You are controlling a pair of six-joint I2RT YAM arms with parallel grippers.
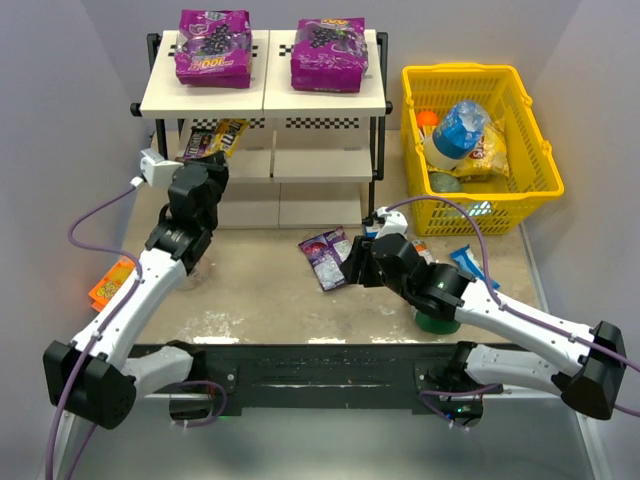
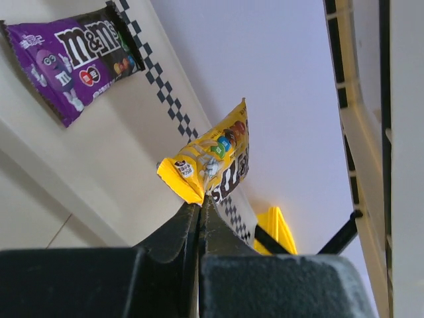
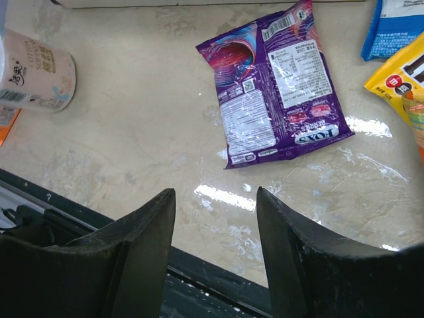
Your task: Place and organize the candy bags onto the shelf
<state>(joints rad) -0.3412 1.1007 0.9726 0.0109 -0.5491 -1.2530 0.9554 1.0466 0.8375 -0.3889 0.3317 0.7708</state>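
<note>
The shelf (image 1: pixel 265 95) stands at the back, with two large purple candy bags (image 1: pixel 213 47) (image 1: pixel 329 53) on its top board. My left gripper (image 2: pixel 201 199) is shut on a corner of a yellow candy bag (image 2: pixel 215 159) and holds it up by the shelf's middle tier (image 1: pixel 228 135). A dark-purple candy bag (image 2: pixel 73 59) lies flat on that board. My right gripper (image 3: pixel 215 192) hangs open and empty over the table, just short of a purple candy bag (image 3: pixel 275 86) lying face down. Blue (image 3: pixel 397 26) and yellow (image 3: pixel 401 79) bags lie beyond it.
A yellow basket (image 1: pixel 530 130) with a blue-capped bottle (image 1: pixel 455 130) stands right of the shelf. A pale cup (image 3: pixel 36 73) lies on the table at the left, next to a flat orange packet (image 1: pixel 110 283). A green round thing (image 1: pixel 437 320) sits under my right arm.
</note>
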